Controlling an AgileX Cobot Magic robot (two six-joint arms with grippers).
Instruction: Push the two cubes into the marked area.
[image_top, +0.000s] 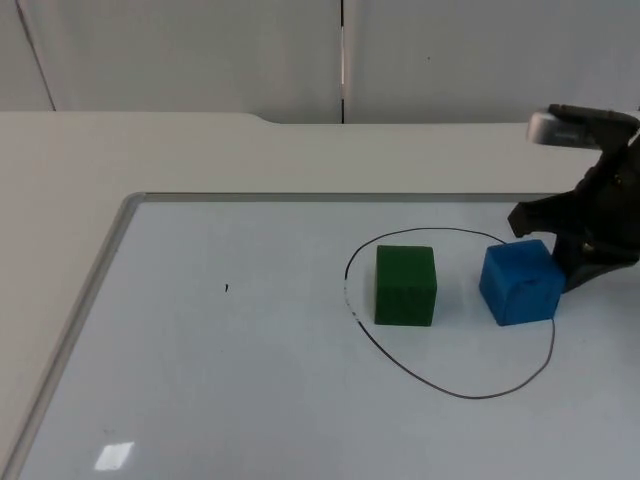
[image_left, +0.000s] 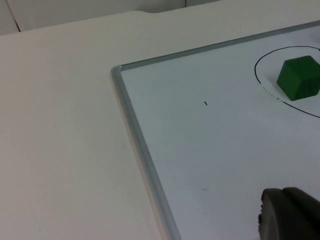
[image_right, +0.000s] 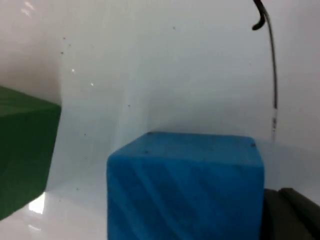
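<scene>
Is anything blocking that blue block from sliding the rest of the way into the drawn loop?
Nothing visible does. The blue cube sits at the loop's right side, with the right claw close behind it. Bare whiteboard lies ahead of it; the green cube, inside the loop, stands apart to its left.

Green cube (image_top: 405, 285): matte, upright on one face, positioned inside the marked area (image_top: 452, 391), near its left edge. Blue cube (image_top: 519, 282): matte, upright, rotated slightly relative to the green cube, positioned at the right side of the marked area, apart from the green cube. The marked area is a thin black hand-drawn loop, roughly oval.
</scene>
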